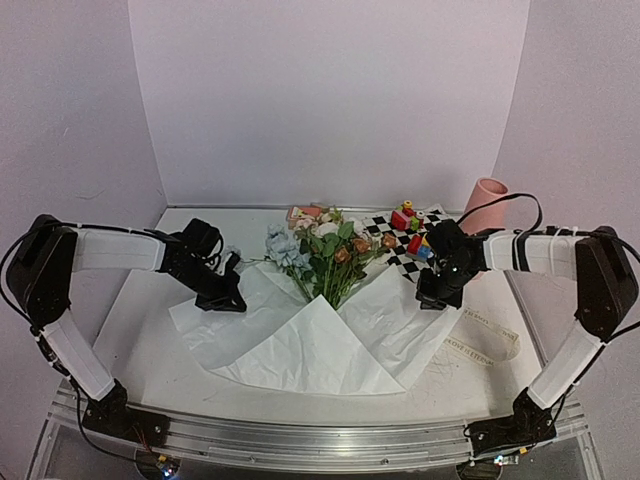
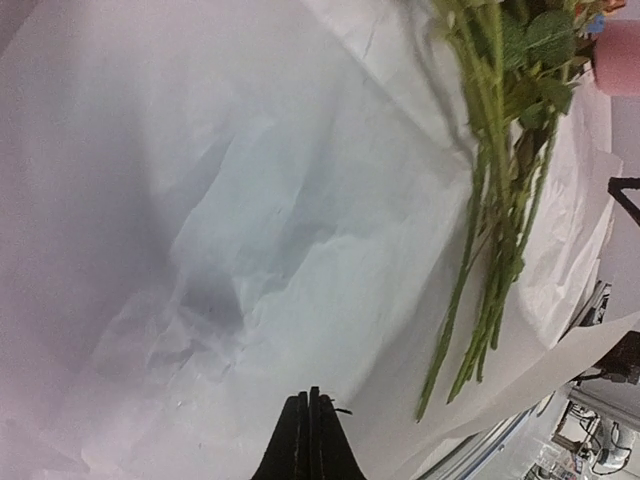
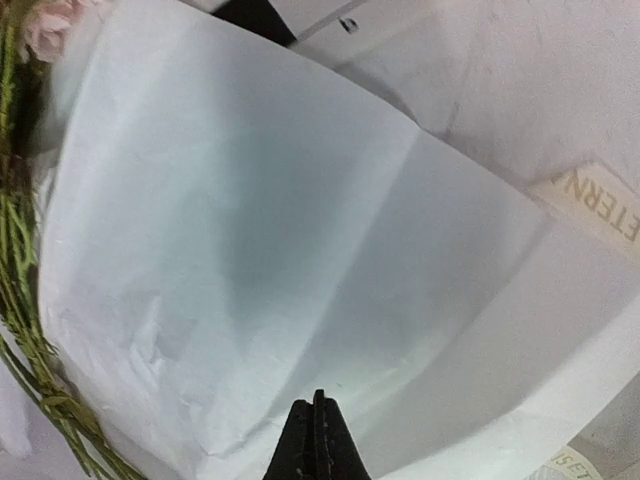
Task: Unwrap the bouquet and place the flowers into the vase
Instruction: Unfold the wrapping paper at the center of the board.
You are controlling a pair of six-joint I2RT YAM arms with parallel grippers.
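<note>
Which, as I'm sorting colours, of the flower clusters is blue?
The leftmost blooms in the top view; the other blooms are pink, peach or cream.

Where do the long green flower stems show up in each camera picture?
Top external: long green flower stems at centre.
Left wrist: stems at upper right, running downward.
Right wrist: stems along left edge.
Shared landmark: creased white paper sheet beneath them.

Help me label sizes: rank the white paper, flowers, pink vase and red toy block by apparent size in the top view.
1. white paper
2. flowers
3. pink vase, farther back, so likely understated
4. red toy block
</note>
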